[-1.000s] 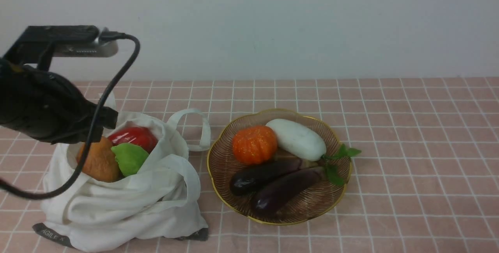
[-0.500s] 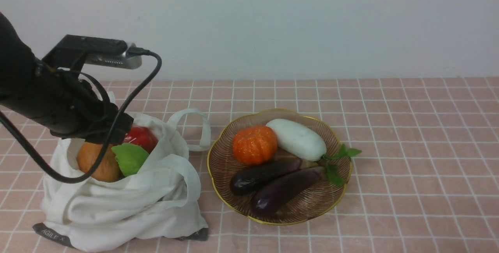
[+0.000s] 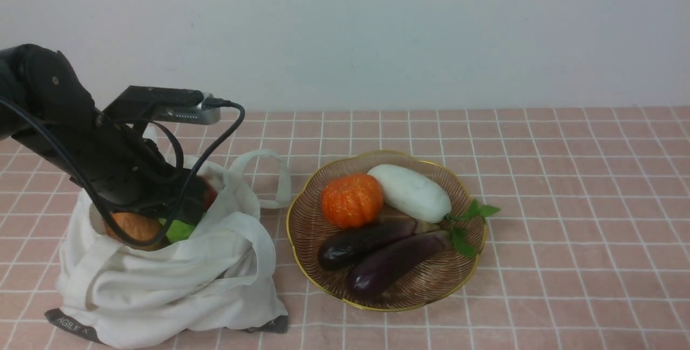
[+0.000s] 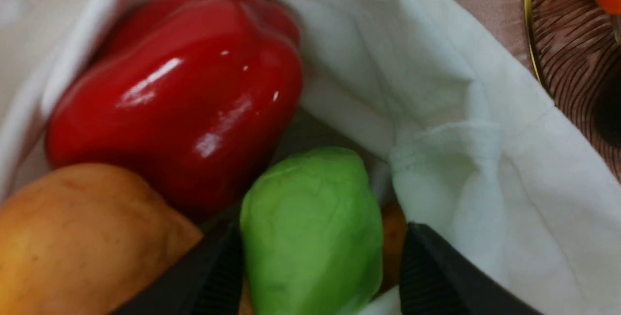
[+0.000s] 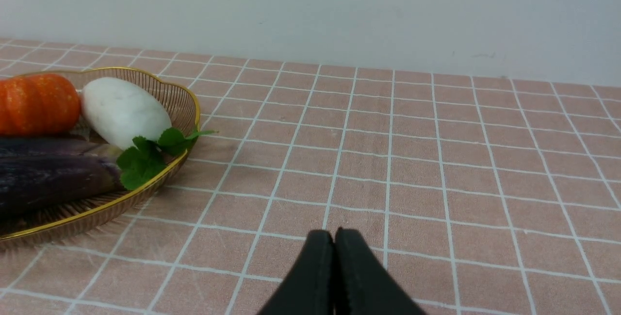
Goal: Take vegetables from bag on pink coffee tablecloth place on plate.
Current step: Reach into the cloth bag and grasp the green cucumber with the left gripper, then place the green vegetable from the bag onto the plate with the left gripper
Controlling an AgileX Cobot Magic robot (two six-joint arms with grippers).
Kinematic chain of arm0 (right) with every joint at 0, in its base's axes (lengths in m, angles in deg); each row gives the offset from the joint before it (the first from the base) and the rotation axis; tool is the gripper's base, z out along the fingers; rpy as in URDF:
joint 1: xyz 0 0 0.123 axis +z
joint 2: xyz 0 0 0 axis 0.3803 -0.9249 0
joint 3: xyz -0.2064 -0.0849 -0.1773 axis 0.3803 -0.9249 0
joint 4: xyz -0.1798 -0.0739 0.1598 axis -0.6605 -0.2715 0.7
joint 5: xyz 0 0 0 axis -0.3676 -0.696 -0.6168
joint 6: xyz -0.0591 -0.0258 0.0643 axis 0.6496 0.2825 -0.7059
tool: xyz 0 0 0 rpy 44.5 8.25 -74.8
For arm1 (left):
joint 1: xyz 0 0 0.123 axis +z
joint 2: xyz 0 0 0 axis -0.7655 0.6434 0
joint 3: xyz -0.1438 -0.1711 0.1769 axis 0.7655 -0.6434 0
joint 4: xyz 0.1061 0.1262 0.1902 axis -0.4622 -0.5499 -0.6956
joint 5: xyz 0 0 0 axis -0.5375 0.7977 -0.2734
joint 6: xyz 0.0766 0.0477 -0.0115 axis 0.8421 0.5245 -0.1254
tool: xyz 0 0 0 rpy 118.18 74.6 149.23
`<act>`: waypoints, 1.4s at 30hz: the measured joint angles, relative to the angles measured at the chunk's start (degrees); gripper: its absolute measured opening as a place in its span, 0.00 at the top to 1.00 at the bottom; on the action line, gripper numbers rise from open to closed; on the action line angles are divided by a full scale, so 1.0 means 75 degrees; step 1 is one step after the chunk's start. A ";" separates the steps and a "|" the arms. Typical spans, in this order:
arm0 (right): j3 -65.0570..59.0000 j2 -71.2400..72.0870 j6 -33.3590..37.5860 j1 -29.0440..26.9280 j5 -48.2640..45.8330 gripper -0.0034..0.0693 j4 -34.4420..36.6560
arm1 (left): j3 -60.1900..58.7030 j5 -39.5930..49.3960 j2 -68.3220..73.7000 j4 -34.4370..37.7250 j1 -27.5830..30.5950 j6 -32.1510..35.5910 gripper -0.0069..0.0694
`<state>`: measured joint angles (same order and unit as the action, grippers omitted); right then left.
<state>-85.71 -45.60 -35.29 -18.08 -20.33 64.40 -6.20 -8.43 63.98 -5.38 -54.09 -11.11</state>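
Note:
The white cloth bag [image 3: 178, 285] stands at the left on the pink grid tablecloth [image 3: 566, 204]. Inside lie a glossy red bell pepper [image 4: 179, 91], a light-green gourd [image 4: 310, 227] and an orange-brown potato-like lump [image 4: 82, 237]. My left gripper [image 4: 320, 230] is down in the bag's mouth, open, with one jaw on each side of the green gourd; one jaw touches it and a gap shows at the other. In the front view the arm hides most of the pepper. The amber plate [image 3: 431, 280] sits right of the bag. My right gripper [image 5: 335, 237] is shut and empty, low over the cloth.
On the plate lie an orange pumpkin [image 3: 351, 199], a white gourd [image 3: 412, 192], two dark purple eggplants [image 3: 388, 255] and green leaves [image 3: 466, 220]. A bag handle [image 3: 275, 177] loops toward the plate. A pale wall stands behind the table.
My left arm has moved down and to the right, from above the bag's left side into its mouth, now covering most of the pepper. Nothing on the plate has moved.

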 joint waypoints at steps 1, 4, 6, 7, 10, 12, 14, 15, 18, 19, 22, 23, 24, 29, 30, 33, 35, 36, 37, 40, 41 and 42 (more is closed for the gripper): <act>0.0000 0.0000 0.0000 0.0000 0.0000 0.97 0.0000 | 0.0000 -0.0015 0.0017 0.0001 0.0000 0.0010 0.43; 0.0000 0.0000 0.0000 0.0000 0.0000 0.97 0.0000 | 0.0000 -0.0026 0.0036 0.0021 0.0000 0.0017 0.51; 0.0000 0.0000 0.0000 0.0000 0.0000 0.97 0.0000 | 0.0055 0.0038 0.0036 0.0012 0.0000 0.0017 0.51; 0.0000 0.0000 0.0000 0.0000 0.0000 0.97 0.0000 | 0.0101 0.0129 0.0026 0.0003 0.0000 0.0017 0.51; 0.0000 0.0000 0.0000 0.0000 0.0000 0.97 0.0000 | 0.0220 0.0314 -0.0104 -0.0047 0.0000 0.0017 0.51; 0.0000 0.0000 0.0000 0.0000 0.0000 0.97 0.0000 | 0.0421 0.0587 -0.0395 -0.0168 0.0000 0.0009 0.51; 0.0000 0.0000 0.0000 0.0000 0.0000 0.97 0.0000 | 0.0635 0.0778 -0.0643 -0.0238 0.0000 0.0009 0.51; 0.0000 0.0000 0.0000 0.0000 0.0000 0.97 0.0000 | 0.0828 0.0966 -0.0911 -0.0278 0.0000 -0.0008 0.51; 0.0000 0.0000 0.0000 0.0000 0.0000 0.97 0.0000 | 0.1235 0.1206 -0.1399 -0.0265 0.0000 -0.0035 0.51; 0.0000 0.0000 0.0000 0.0000 0.0000 0.97 0.0000 | 0.1437 0.1283 -0.1634 -0.0190 0.0000 -0.0037 0.51; 0.0000 0.0000 0.0000 0.0000 0.0000 0.97 0.0000 | 0.1843 0.1331 -0.2162 0.0336 0.0000 -0.0032 0.51; 0.0000 0.0000 0.0000 0.0000 0.0000 0.97 0.0000 | 0.1957 0.1322 -0.2291 0.0573 -0.0024 0.0000 0.51; 0.0000 0.0000 0.0000 0.0000 0.0000 0.97 0.0000 | 0.2045 0.1292 -0.2426 0.0886 -0.0094 0.0057 0.51; 0.0000 0.0000 0.0000 0.0000 0.0000 0.97 0.0000 | 0.2132 0.0892 -0.2574 0.2110 -0.0802 0.0555 0.51; 0.0000 0.0000 0.0000 0.0000 0.0000 0.97 0.0000 | 0.2132 0.0730 -0.2423 0.2420 -0.1226 0.0783 0.51; 0.0000 0.0000 0.0000 0.0000 0.0000 0.97 0.0000 | 0.2132 0.0333 -0.1832 0.2663 -0.2051 0.1030 0.51; 0.0000 0.0000 0.0000 0.0000 0.0000 0.97 0.0000 | 0.2132 0.0053 -0.1269 0.2700 -0.2518 0.1074 0.51; 0.0000 0.0000 0.0000 0.0000 0.0000 0.97 0.0000 | 0.2132 -0.0104 -0.0962 0.2710 -0.2712 0.1074 0.51; 0.0000 0.0000 0.0000 0.0000 0.0000 0.97 0.0000 | 0.2132 -0.0189 -0.0773 0.2708 -0.2815 0.1074 0.51; 0.0000 0.0000 0.0000 0.0000 0.0000 0.97 0.0000 | 0.2132 -0.0764 0.0247 0.2717 -0.3222 0.1074 0.51; 0.0000 0.0000 0.0000 0.0000 0.0000 0.97 0.0000 | 0.2132 -0.0959 0.0566 0.2717 -0.3294 0.1076 0.51; 0.0000 0.0000 0.0000 0.0000 0.0000 0.97 0.0000 | 0.2132 -0.1112 0.0802 0.2738 -0.3326 0.1076 0.51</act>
<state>-85.71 -45.60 -35.29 -18.08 -20.33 64.40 9.79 -16.77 69.99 15.16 -79.04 -3.04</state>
